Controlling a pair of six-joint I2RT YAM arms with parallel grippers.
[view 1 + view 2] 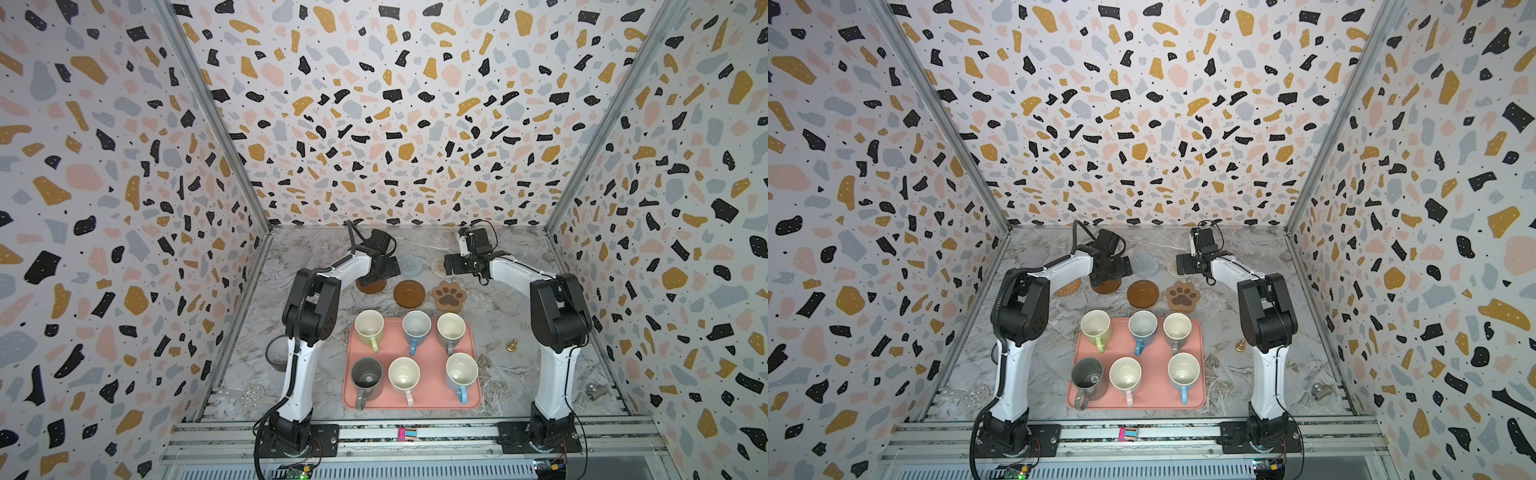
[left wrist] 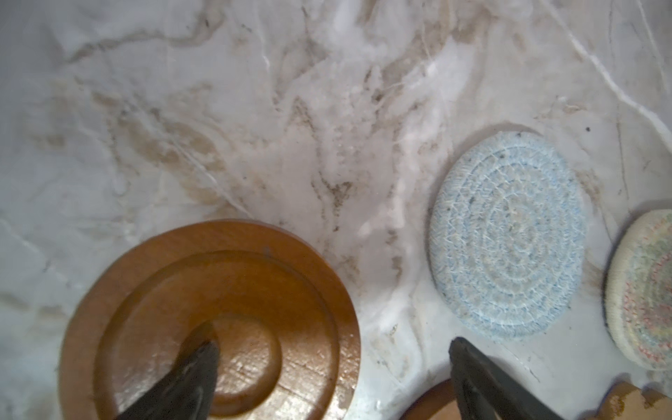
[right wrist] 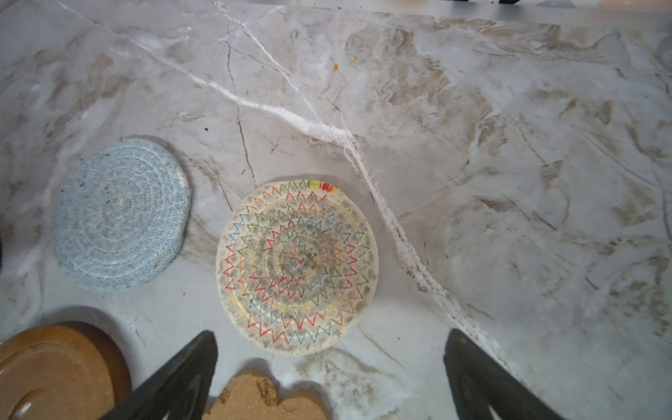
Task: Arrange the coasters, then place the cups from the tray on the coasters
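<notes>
Left tool (image 2: 332, 343) and right tool (image 3: 331, 334): both spread wide, empty. Left arm (image 1: 1017, 307) partly hides tan woven coaster (image 1: 1068, 286). Left wooden disc (image 2: 254, 276) lies half under the left tool, apparently untouched.

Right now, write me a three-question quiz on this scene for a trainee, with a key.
1. How many cups stand on the tray? A four, B five, C six.
2. True or false: the left claw is clamped shut.
3. Fill in: the one coaster that is not round is shaped like a ____.

Key: 1 C. 2 False, its jaws stand wide apart. 3 Paw.
</notes>
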